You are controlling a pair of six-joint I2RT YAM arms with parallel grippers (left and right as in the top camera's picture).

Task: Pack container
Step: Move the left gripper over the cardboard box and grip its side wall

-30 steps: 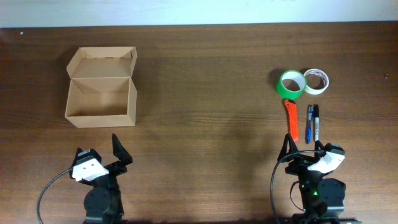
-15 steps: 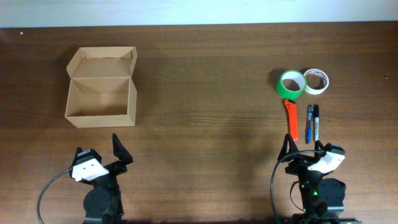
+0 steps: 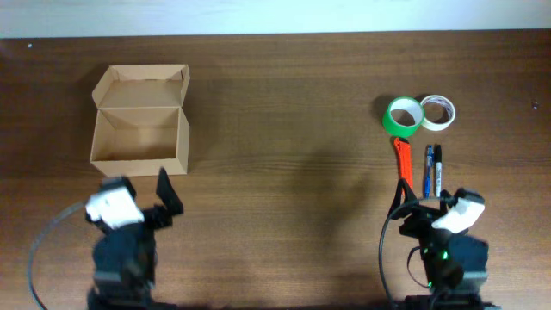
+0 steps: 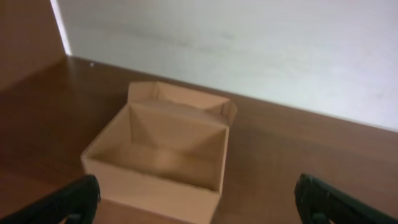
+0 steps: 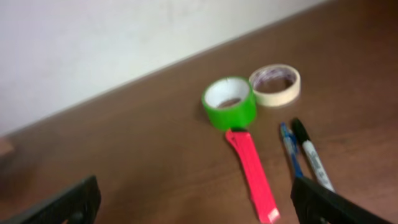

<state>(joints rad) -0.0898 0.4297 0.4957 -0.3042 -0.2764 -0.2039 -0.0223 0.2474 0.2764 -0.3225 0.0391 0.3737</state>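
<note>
Overhead: saw left gripper (image 3: 142, 203) spread wide, holding nothing, with the open cardboard container (image 3: 182, 138) just ahead. Found right gripper (image 3: 428, 211) equally spread and unladen, orange box cutter (image 3: 403, 164), blue pen (image 3: 428, 170) and black marker (image 3: 437, 168) directly ahead, green tape roll (image 3: 405, 114) and white tape roll (image 3: 437, 111) beyond.

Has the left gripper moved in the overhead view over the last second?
Yes. The left gripper has advanced toward the container, which stayed put; its open fingers now nearly reach the box's front wall.
</note>
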